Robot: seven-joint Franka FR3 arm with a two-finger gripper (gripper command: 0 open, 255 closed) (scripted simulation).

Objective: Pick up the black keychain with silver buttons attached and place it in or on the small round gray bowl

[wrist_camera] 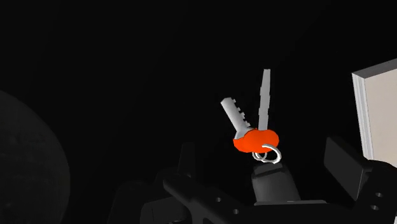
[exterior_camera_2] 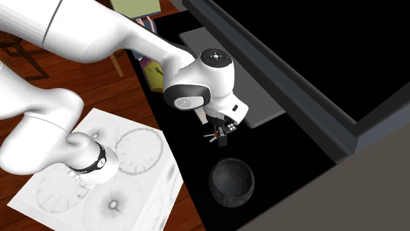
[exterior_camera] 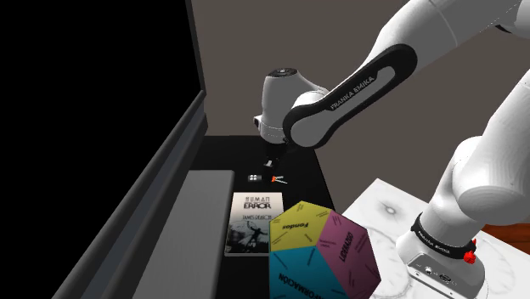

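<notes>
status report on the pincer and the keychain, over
Pincer open, low over the keychain. Keychain between the fingers, not clasped. Bowl empty. Book beside the keychain, on the side away from the bowl.

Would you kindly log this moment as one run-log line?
hand: open, above keychain | keychain: on table | bowl: empty

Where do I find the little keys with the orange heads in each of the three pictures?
Shoulder view: the orange-headed keys lie on the black tabletop, just beyond the white book.
Second exterior view: they show just above the dark bowl.
Wrist view: they lie between bowl and book.
Landmarks: the book ties shoulder to wrist view; the bowl ties wrist to second exterior.
</notes>
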